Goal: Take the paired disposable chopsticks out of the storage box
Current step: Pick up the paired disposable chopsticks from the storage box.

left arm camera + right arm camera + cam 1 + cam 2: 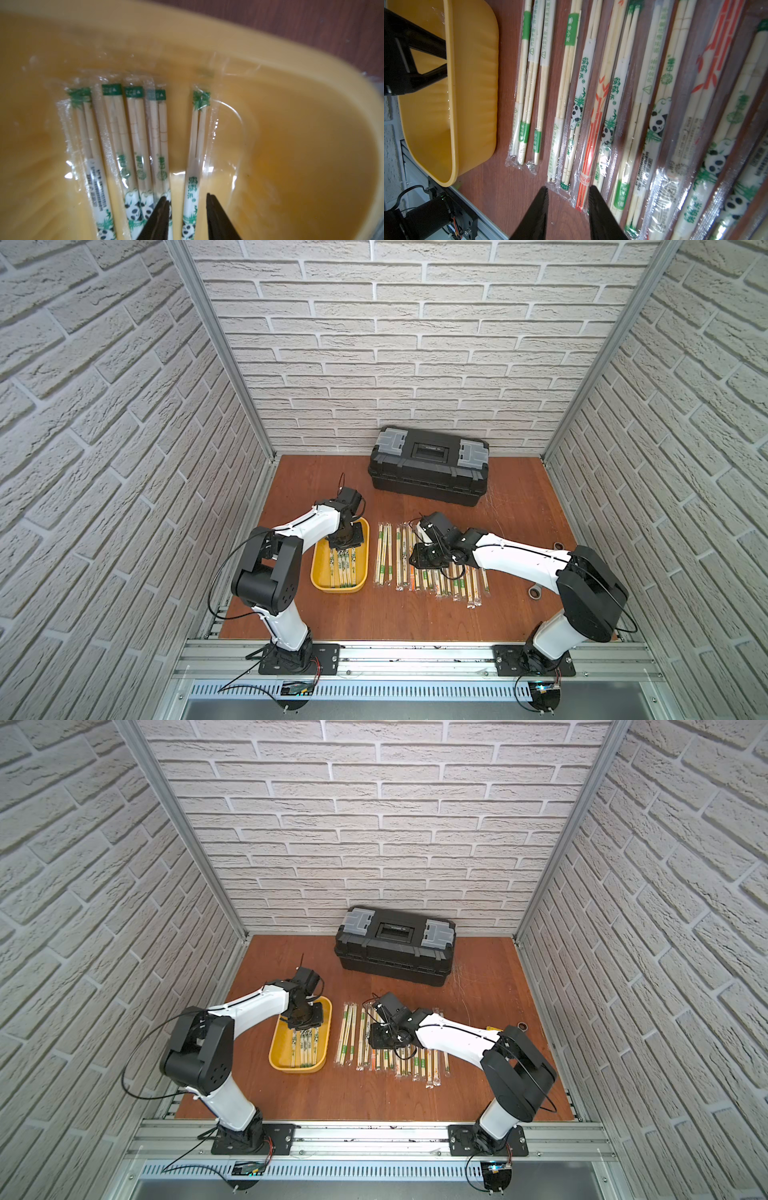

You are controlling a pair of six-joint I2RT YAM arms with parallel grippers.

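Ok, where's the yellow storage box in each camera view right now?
Top view: yellow storage box, left of centre on the table.
Top view: same place.
Left wrist: its inside fills most of the frame.
Right wrist: its outer wall, beside the laid-out chopsticks.
Shared landmark: the left gripper inside it.

Wooden table (374, 614), storage box (337, 590), chopsticks (384, 551), toolbox (430, 472)

- tray (301, 116): yellow plastic, smooth, with a soft sheen
- chopsticks (133, 133): pale bare wood, matt, fine-grained
- sleeves (662, 187): thin clear plastic film, glossy and crinkled
- toolbox (428, 479): black plastic, matt, with grey plastic lid panels
- table (374, 614): reddish-brown wood grain, smooth, low sheen, scratched beside the toolbox
- walls (415, 344): white brick relief, rough and matt
- rail (415, 655): silver metal, dull brushed finish
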